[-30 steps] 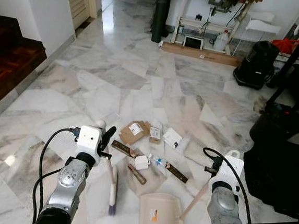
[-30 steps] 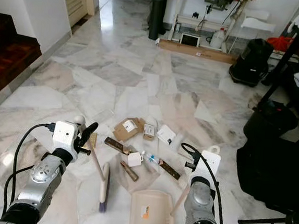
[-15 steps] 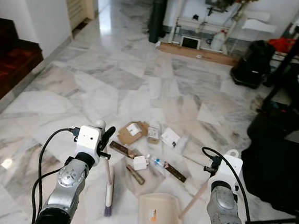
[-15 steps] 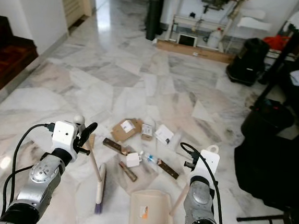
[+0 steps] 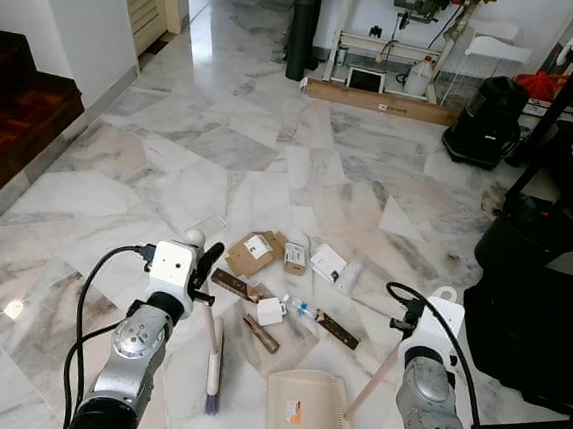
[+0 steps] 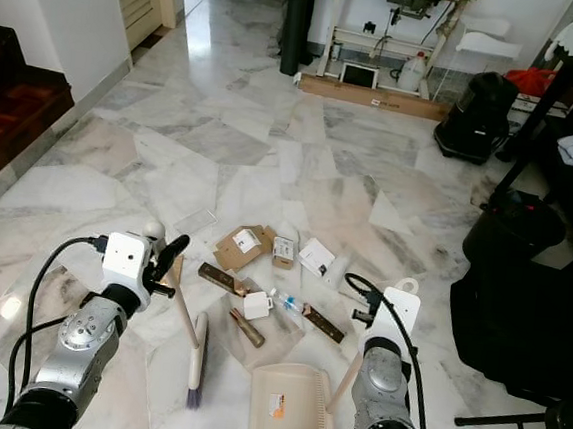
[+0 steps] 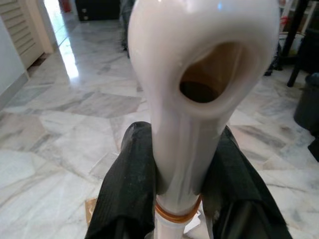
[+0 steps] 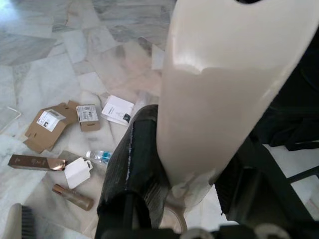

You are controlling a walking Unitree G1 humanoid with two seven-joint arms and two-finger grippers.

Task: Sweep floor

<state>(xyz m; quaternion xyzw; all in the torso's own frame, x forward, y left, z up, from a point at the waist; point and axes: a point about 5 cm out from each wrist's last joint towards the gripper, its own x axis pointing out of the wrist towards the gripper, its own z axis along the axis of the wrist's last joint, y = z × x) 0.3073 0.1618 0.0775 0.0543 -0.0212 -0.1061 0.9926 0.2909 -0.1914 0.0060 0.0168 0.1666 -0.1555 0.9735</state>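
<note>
Currently: left end effector (image 7: 174,199) clenched on broom (image 5: 215,361) handle, brush head on marble floor (image 5: 222,149). Right end effector (image 8: 184,174) clenched on dustpan (image 5: 309,414) handle. Ahead: cardboard boxes (image 5: 255,253), small bottle (image 5: 303,308), brown sticks (image 5: 261,334). Black vacuum cleaner (image 5: 488,122) well apart.

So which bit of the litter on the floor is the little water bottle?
Start at the beige dustpan on the marble floor between the robot's arms. Just beyond it lies the scatter of boxes and cards; the water bottle lies on its side between a small white box and a long brown box. It alone is clear plastic with a blue label.
</note>
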